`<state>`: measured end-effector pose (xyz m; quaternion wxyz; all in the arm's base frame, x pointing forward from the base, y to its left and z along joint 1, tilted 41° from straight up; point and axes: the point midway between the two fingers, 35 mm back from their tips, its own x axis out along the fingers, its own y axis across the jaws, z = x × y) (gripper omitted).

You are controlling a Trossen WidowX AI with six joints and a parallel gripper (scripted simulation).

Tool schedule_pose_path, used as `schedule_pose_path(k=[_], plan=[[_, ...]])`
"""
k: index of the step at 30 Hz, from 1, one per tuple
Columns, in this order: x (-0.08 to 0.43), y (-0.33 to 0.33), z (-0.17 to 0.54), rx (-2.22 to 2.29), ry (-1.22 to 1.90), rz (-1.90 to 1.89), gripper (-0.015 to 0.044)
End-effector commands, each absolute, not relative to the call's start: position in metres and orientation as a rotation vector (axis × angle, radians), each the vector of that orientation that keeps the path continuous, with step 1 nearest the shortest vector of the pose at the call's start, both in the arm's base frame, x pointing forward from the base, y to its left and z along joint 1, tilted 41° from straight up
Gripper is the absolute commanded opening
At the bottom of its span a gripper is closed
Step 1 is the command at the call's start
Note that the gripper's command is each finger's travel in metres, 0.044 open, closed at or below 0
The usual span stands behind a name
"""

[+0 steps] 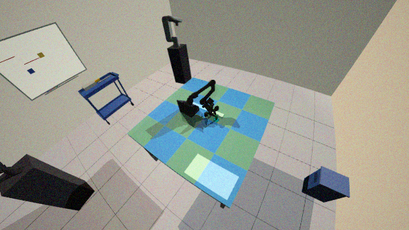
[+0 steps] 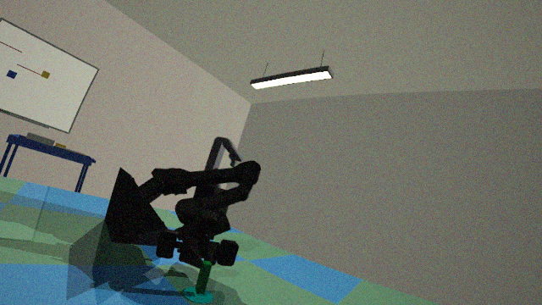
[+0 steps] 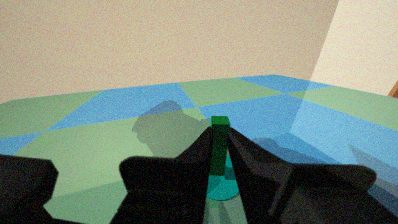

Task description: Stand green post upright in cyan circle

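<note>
The green post (image 2: 203,277) (image 3: 219,150) is close to upright, its lower end over the cyan circle. In the exterior view its bottom end appears inside the circle's outline; whether it touches the surface I cannot tell for certain. The cyan circle (image 2: 192,297) (image 3: 222,193) (image 1: 216,121) lies flat on the checkered table, partly hidden by the post in the exterior view and by the fingers in the wrist view. My gripper (image 2: 206,262) (image 3: 219,131) is shut on the upper part of the post, the fingers on either side of it. In the top view the post is too small to judge.
The blue and green checkered table top (image 1: 238,140) carries the arm's black base (image 1: 188,108) (image 2: 131,216), behind the gripper. Shadows of the arm fall around the circle. A blue cart (image 1: 107,96), a blue box (image 1: 329,185) and dark pedestals (image 1: 179,64) stand off the table.
</note>
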<state>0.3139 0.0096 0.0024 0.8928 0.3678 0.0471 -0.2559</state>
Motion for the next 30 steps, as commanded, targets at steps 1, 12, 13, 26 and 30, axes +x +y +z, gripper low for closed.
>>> schedule_pose_path(k=[1,12,13,26,30], plan=[[0.315,0.012,-0.002,0.772,0.092,-0.536,0.0023],[0.315,0.012,-0.002,0.772,0.092,-0.536,0.0075],[0.315,0.012,-0.002,0.772,0.092,-0.536,0.0101],[0.315,0.012,-0.002,0.772,0.092,-0.536,0.0400],[0.316,0.005,0.009,0.770,0.095,-0.536,0.0400]])
